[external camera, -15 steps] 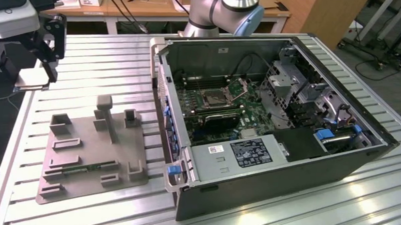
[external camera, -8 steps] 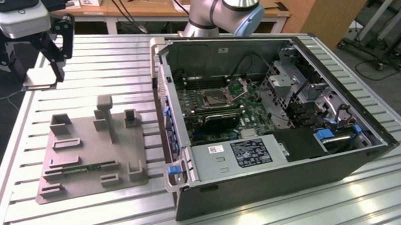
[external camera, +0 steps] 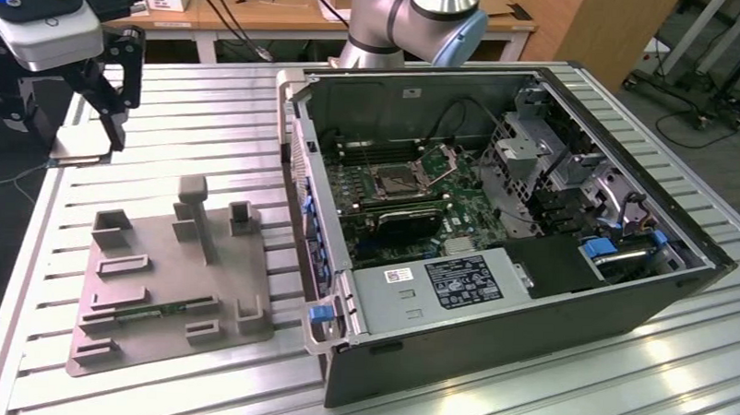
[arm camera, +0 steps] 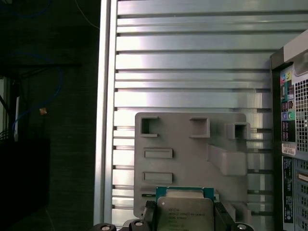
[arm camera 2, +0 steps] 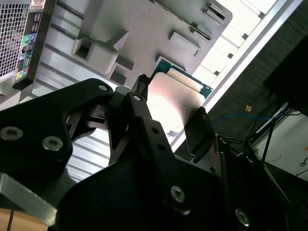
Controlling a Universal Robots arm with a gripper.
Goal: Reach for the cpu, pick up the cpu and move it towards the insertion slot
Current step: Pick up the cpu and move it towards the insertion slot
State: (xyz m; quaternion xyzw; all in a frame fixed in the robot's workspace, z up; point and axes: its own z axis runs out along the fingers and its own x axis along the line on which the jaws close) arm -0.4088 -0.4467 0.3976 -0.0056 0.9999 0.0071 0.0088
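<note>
The gripper is hanging high over the table at the exterior view's left, fingers clamping the cpu by its edges above the grey fixture plate, well apart from the insertion slot inside the computer case

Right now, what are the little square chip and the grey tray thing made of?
The cpu, held between the gripper fingers, looks like metal on top: silvery and smooth, with a greenish circuit-board edge showing behind. The grey tray looks like matte plastic, dull with molded blocky pockets, though that's a guess from its look.
</note>
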